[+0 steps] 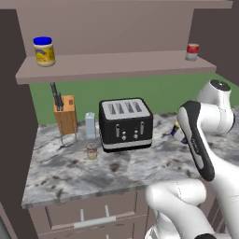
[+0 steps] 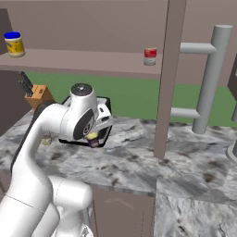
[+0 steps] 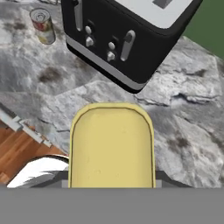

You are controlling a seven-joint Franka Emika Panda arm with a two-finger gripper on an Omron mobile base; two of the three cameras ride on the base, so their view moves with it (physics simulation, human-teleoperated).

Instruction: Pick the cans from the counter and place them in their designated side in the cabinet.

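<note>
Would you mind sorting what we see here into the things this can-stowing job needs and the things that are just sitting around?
Part of the job:
- boxy blue can, shut in the gripper
- round tan-and-red can on the counter
- cabinet

Just lying about:
- toaster
- knife block
- yellow jar
- red-and-white can
- pale carton

Counter [image 1: 70, 172]: polished, speckled marbled stone. Toaster [image 1: 125, 123]: glossy black casing, brushed-metal top and band. Knife block [image 1: 65, 114], at ten o'clock from toaster: matt wood. Round can [image 3: 43, 26]: metal lid, paper-like label. Cabinet [image 1: 112, 65]: matt finish.
</note>
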